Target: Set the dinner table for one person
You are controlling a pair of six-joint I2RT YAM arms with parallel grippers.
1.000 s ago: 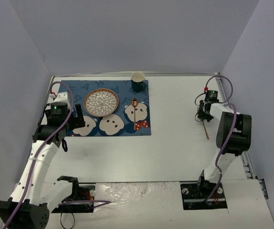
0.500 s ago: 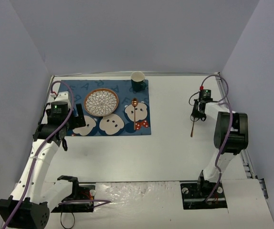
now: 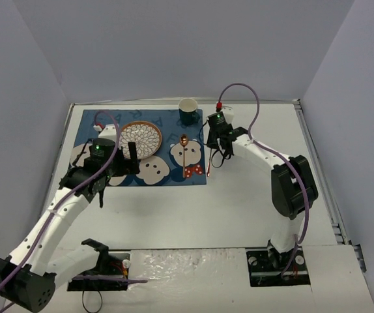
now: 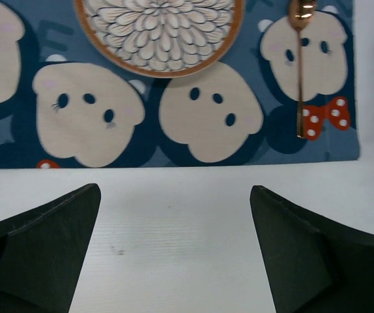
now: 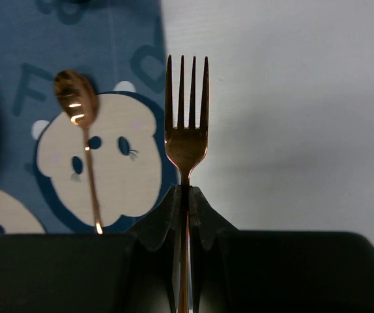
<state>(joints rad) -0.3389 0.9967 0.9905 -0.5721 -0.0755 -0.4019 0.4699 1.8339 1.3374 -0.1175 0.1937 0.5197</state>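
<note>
Fork (image 5: 186,147) looks stiff, slick, light; your R pincer (image 5: 184,195) clamped on handle nr neck, L pincer (image 4: 174,190) apart, empty.

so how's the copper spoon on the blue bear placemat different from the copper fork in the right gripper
The copper-coloured metal spoon lies flat on the blue bear-print cloth placemat, with no gripper on it. The copper-coloured metal fork is clamped in the right gripper, over the placemat's edge. The spoon ends in an oval bowl, the fork in four tines. Both are shiny, slim-handled and point the same way.
</note>
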